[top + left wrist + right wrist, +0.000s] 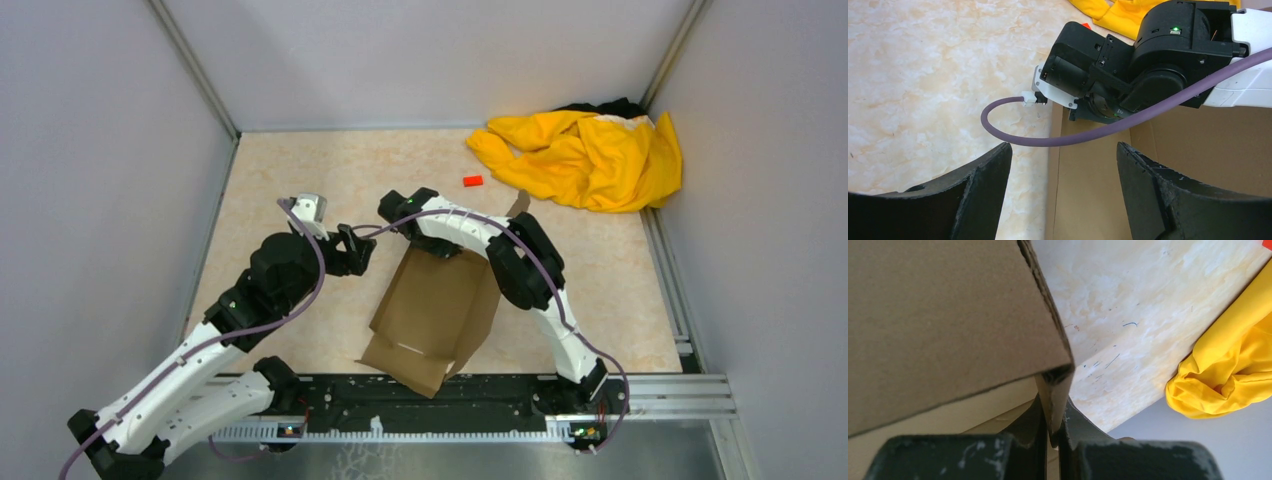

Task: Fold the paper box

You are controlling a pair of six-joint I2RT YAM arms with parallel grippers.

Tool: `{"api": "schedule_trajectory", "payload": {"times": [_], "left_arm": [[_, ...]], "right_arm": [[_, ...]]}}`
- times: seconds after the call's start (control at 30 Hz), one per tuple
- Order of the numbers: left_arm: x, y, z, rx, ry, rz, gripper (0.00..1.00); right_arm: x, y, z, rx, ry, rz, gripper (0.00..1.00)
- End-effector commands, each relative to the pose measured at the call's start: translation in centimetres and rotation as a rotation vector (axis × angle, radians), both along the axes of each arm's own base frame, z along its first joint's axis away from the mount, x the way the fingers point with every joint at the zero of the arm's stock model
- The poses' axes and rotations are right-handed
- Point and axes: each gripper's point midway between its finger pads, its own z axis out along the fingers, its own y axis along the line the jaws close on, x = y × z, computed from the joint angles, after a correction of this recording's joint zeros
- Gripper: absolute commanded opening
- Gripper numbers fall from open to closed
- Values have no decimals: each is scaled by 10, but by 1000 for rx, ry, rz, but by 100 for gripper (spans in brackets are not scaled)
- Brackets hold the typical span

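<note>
The paper box (pixel 435 310) is brown cardboard, partly folded, lying in the middle of the table with its near end by the arm bases. My right gripper (pixel 422 238) reaches across to the box's far left corner and is shut on a cardboard flap; in the right wrist view the fingers (pixel 1050 415) pinch the flap's edge (pixel 1053 390) under a large panel (pixel 938 315). My left gripper (pixel 357 250) is open and empty, just left of that corner. In the left wrist view its fingers (pixel 1064 145) straddle the box's left edge (pixel 1088 190), apart from it.
A yellow cloth (pixel 590 155) is heaped in the far right corner, with a tiny red block (pixel 473 181) beside it. Grey walls enclose the table on three sides. The right arm's purple cable (pixel 1013 135) loops just ahead of my left fingers.
</note>
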Motion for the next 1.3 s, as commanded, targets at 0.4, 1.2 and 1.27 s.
{"api": "schedule_trajectory", "payload": {"times": [0.4, 1.2, 1.27], "left_arm": [[8, -7, -6, 26, -5, -13, 82], [12, -10, -10, 40, 4, -16, 82], [13, -11, -10, 42, 5, -16, 82]], "right_arm": [[12, 57, -12, 342, -36, -4, 22], [39, 60, 30, 485, -164, -12, 52], [46, 63, 44, 516, -200, -21, 59]]}}
